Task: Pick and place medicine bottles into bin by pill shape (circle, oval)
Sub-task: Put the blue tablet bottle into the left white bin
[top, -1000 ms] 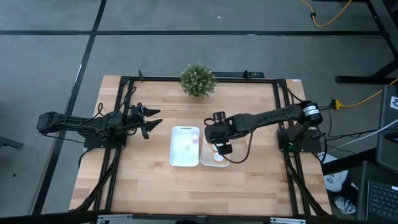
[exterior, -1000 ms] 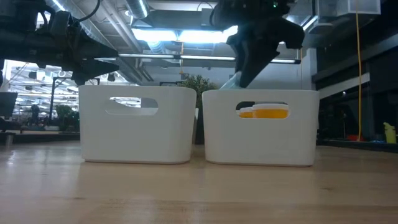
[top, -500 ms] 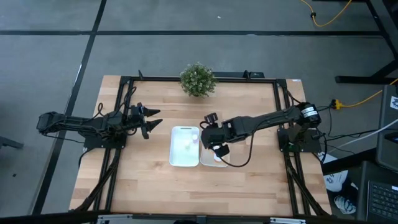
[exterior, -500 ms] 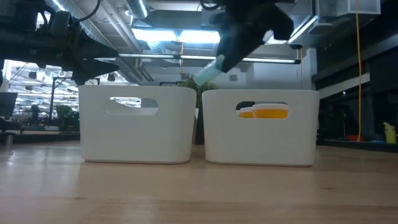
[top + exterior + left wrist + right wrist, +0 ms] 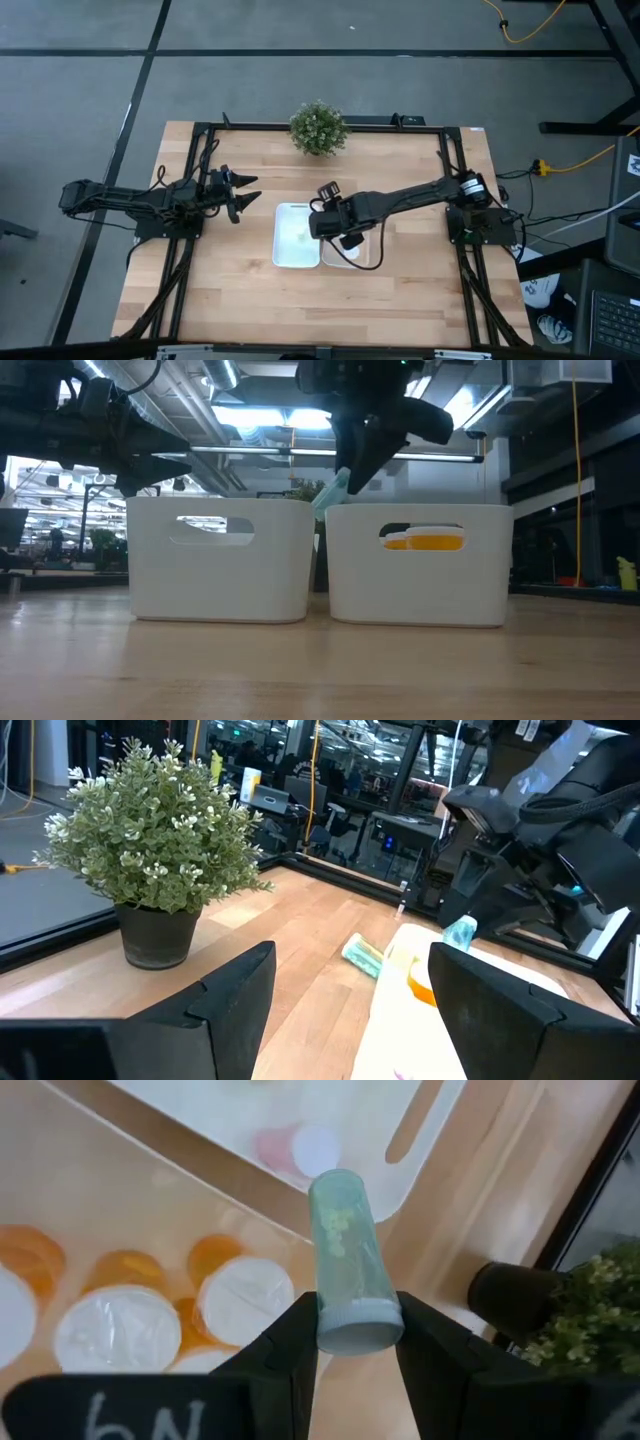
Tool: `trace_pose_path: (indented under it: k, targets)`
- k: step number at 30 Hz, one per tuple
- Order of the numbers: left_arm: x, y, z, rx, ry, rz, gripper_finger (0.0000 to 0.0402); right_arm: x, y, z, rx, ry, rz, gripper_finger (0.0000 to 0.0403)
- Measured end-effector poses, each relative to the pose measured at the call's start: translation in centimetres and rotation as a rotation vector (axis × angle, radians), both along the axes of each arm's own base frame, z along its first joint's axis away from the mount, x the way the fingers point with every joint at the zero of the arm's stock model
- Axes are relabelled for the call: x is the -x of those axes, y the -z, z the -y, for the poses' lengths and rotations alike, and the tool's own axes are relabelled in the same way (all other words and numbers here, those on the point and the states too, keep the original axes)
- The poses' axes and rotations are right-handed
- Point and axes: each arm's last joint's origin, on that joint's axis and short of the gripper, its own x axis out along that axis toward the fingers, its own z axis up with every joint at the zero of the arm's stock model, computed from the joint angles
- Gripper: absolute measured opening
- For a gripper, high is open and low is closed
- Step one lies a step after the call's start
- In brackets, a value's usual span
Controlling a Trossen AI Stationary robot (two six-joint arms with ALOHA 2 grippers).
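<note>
Right arm stretched across the table, right gripper [image 5: 322,222] held high, fingers [image 5: 290,1350] clamped on a teal bottle [image 5: 345,1260] (cap end seated between the pads, body pointing out ahead of the tips). Left arm parked well apart from that gripper on the far side, reaching level, left gripper [image 5: 243,195] with both fingers [image 5: 235,990] spread wide and bare.

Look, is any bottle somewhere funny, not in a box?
Yes. One teal bottle lies on its side on the table, outside the white bins, near the potted plant. It looks dropped or left unsorted.
</note>
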Motion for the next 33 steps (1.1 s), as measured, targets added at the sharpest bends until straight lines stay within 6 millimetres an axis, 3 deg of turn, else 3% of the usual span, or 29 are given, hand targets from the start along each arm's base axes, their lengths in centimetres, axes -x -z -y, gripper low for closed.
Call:
trace_pose_path:
  k: [11, 21, 27, 33]
  targets:
    - [0.0, 0.0, 0.0, 0.000, 0.000, 0.000, 0.0255, -0.2, 0.0, 0.0, 0.044, -0.058, -0.015, 0.0116]
    - [0.0, 0.0, 0.0, 0.000, 0.000, 0.000, 0.0255, -1.3, 1.2, -0.3, 0.140, -0.295, -0.088, 0.0116]
    - [0.0, 0.0, 0.0, 0.000, 0.000, 0.000, 0.0255, -1.9, 2.9, -1.3, 0.320, -0.330, -0.144, 0.0116]
    - [0.0, 0.0, 0.0, 0.000, 0.000, 0.000, 0.0255, -1.8, 2.7, -3.0, 0.441, -0.320, -0.098, 0.0116]
